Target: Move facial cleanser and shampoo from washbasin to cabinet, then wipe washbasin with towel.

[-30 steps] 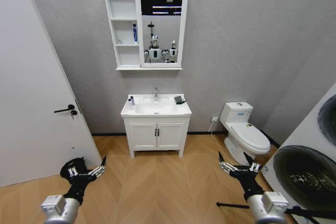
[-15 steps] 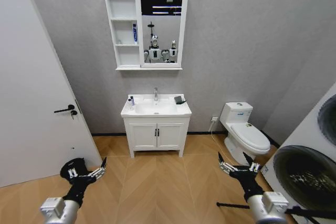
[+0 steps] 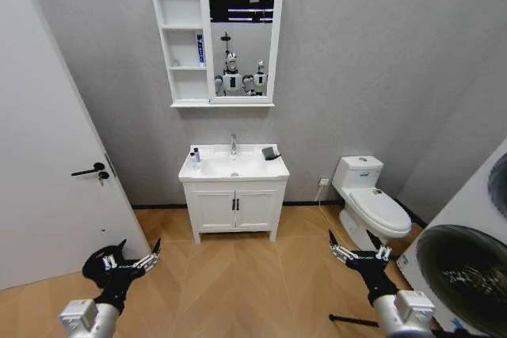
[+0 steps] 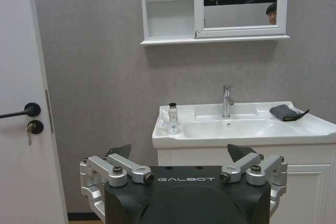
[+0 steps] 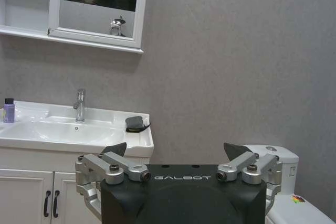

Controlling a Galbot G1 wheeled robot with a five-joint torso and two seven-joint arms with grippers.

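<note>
The left gripper (image 3: pixel 131 259) is held high over the wood floor (image 3: pixel 238 282), well away from the washbasin (image 3: pixel 234 168). Its fingers are spread wide apart and hold nothing. The right gripper (image 3: pixel 355 252) is held high on the other side, near the white toilet (image 3: pixel 371 203). Its fingers are wide apart too, and it holds nothing.

The washbasin stands against the grey wall, on a white vanity (image 3: pixel 234 207) with two doors. A shiny faucet (image 3: pixel 233 144) stands at the back of it. A small bottle (image 4: pixel 172 118) with a dark cap stands upright on the rim at the robot's left side. The dark towel (image 3: pixel 272 153) lies folded on the rim at the right back corner, well apart from the bottle.

The cabinet (image 3: pixel 181 37) hangs on the wall above the washbasin. It has three open shelves and a tall mirror (image 3: pixel 240 41) beside them. A blue and white tube (image 3: pixel 201 49) stands in the middle shelf, next to the mirror.

A white door (image 3: pixel 47 164) is at the left. A round washer drum (image 3: pixel 463 271) is at the right.
</note>
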